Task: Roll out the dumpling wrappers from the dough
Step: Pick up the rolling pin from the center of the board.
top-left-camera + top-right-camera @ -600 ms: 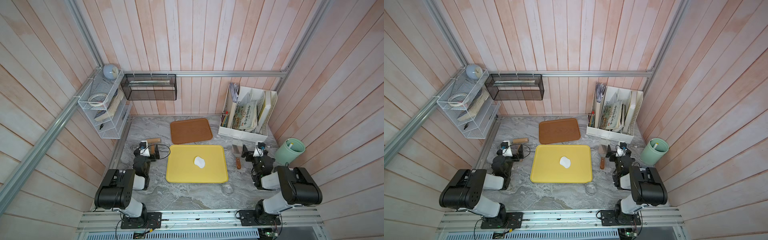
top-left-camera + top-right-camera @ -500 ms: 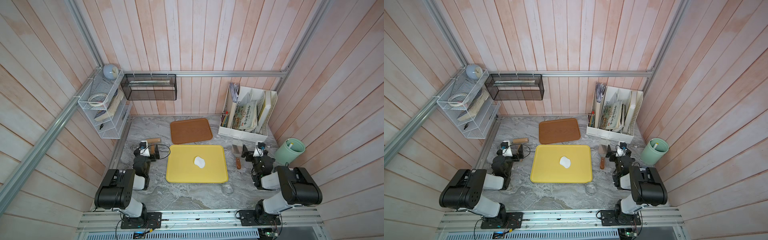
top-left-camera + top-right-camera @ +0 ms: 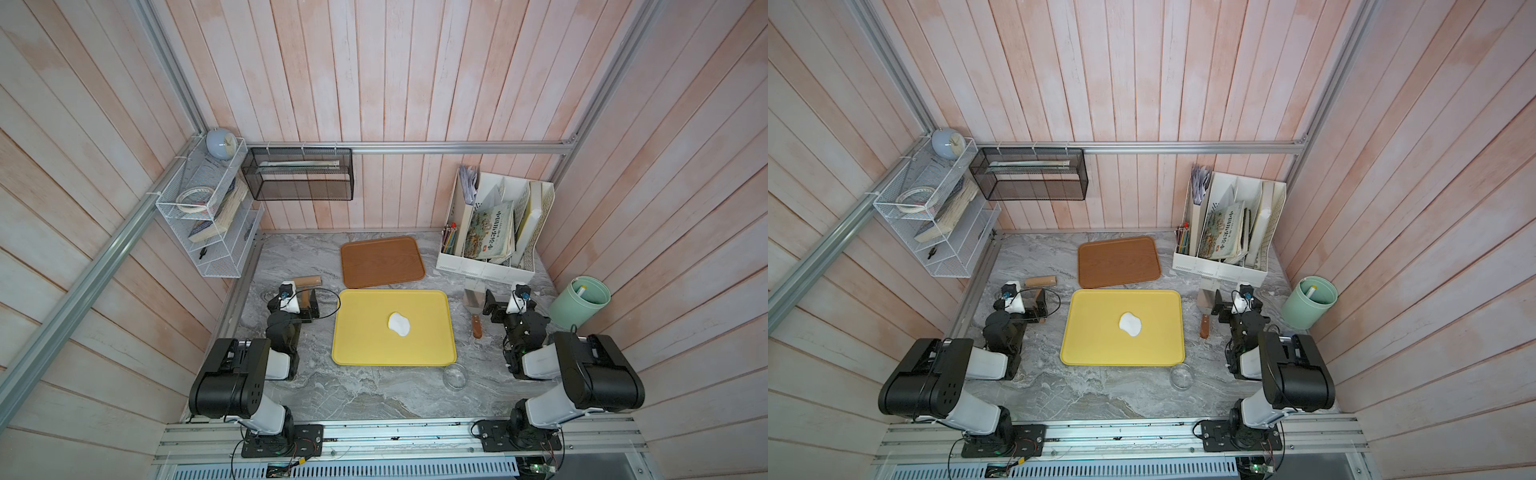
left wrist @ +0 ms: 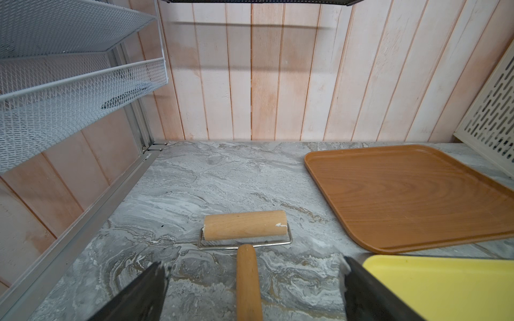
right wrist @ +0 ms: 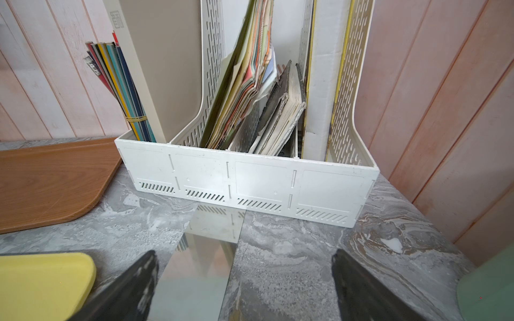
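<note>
Yellow plastic tray (image 3: 361,353), centre of the grey marble tabletop (image 3: 332,390), seen in both top views: holds the dough (image 3: 399,323), one small white blob of uneven outline, flattish, lying about mid-tray, clear of the rim.

Brown wood-grain tray (image 3: 381,262): just behind the yellow one, near the back wall.

White file organizer (image 3: 482,272), back right corner, several upright compartments. Contents: a banded bundle of coloured pencils (image 5: 122,91) in the end compartment nearest the brown tray; a leaning picture book (image 3: 490,230) and soft-cover papers in the middle ones; a white slab in the far end one.

Pale green cup (image 3: 575,309), right edge of the table: a white stick-like item (image 3: 582,289) inside; what it is cannot be told.

White wire shelf (image 3: 166,203), left wall: a tape roll (image 3: 193,195) and a thick book (image 3: 220,216) on its tiers, a round clock (image 3: 221,143) on top.

Black mesh basket (image 3: 299,191), back wall: one long flat item inside, not identifiable.

Small clear glass dish (image 3: 455,376): on the marble at the yellow tray's front right corner.

Wooden roller (image 4: 244,225): on the marble left of the yellow tray. Left gripper (image 4: 253,269), fingers spread wide, sits over the roller's handle, which runs between them, apart from both.

Metal scraper (image 3: 476,305), wooden handle: right of the yellow tray. Right gripper (image 5: 244,258), fingers likewise spread wide, holds nothing; the scraper's blade lies below, nearer the finger on the tray side.
</note>
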Controlling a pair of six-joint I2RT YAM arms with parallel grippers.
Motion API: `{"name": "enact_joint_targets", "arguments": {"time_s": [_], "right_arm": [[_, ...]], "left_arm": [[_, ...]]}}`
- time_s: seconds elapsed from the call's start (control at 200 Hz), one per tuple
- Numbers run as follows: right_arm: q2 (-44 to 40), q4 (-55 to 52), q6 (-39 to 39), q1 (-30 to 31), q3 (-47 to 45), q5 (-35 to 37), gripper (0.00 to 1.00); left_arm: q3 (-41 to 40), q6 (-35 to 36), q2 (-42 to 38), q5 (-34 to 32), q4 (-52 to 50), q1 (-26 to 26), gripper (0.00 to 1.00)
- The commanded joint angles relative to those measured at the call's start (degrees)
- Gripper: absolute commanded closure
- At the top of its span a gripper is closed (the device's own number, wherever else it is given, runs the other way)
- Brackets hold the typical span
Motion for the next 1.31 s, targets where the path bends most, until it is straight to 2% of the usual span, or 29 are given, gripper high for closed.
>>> {"name": "enact_joint_targets", "arguments": {"time_s": [0.0,0.075,0.19,0.24,0.33,0.39,0.42,0.515,0.59,0.66,0.72,0.775,0.885,1.01,1.075,1.145,1.22,1.3], "right_arm": [[0.6,1.6,-0.5,-0.4,0.9,-0.4,0.02],[0.4,0.9,0.2,-0.3,1.5,0.9,0.02],[-7.4,-13.2,-0.1,-0.3,6.0,0.8,0.02],[-11.2,-19.3,-0.2,-0.2,8.2,0.1,0.02],[-16.7,-24.1,1.5,-0.2,11.0,-0.9,0.02],[-19.8,-29.8,3.6,-0.2,14.3,-0.8,0.02],[-20.8,-33.3,5.5,-0.3,16.5,-0.3,0.02],[-22.9,-44.9,13.1,-0.3,24.0,1.5,0.02],[-23.0,-54.8,18.3,-0.5,29.9,2.4,0.02],[-22.9,-66.5,22.3,-0.8,34.4,3.8,0.02],[-23.5,-68.9,26.1,-1.5,34.3,5.9,0.02],[-24.3,-68.7,27.0,-2.6,33.7,2.2,0.02],[-24.8,-71.2,26.6,-1.9,34.7,-5.0,0.02],[-25.9,-75.7,26.3,3.1,35.7,-4.2,0.02],[-27.0,-77.1,25.6,7.0,35.6,-1.8,0.02],[-27.9,-78.3,25.0,11.2,35.5,-0.1,0.02],[-28.8,-78.1,24.2,15.4,34.8,1.4,0.02],[-29.6,-77.9,24.0,19.5,34.1,4.4,0.02]], "left_arm": [[0.9,0.6,0.6,-0.2,1.0,0.3,0.0],[1.2,0.4,0.6,-0.3,0.6,0.5,0.0],[0.2,0.6,-2.1,-2.9,0.8,-0.2,0.0],[0.9,0.1,-5.6,-5.1,-3.6,-0.5,0.0],[4.3,-0.6,-12.8,-7.9,-14.9,-0.7,0.0],[7.2,-4.4,-17.4,-9.6,-21.4,-0.7,0.0],[8.7,-8.6,-19.5,-9.9,-24.6,-0.7,0.0],[13.1,-15.8,-26.1,-8.6,-36.0,-0.6,0.0],[14.3,-21.8,-29.3,-9.7,-38.4,-0.4,0.0],[16.7,-22.2,-30.2,-4.2,-41.3,0.7,0.0],[21.9,-19.8,-28.8,0.1,-49.3,0.8,0.0],[28.2,-18.8,-25.5,1.7,-59.1,0.8,0.0],[38.1,-18.9,-17.5,1.8,-74.9,0.2,0.0],[44.2,-17.5,-10.4,-1.3,-83.3,-0.5,0.0],[46.4,-17.0,-6.9,-2.2,-85.7,-0.5,0.07],[49.5,-16.1,-2.1,-1.4,-89.1,-0.5,0.19],[52.4,-15.9,2.3,-1.8,-92.1,-0.5,0.25],[53.7,-15.3,5.6,-3.7,-93.0,-0.6,0.4]]}}
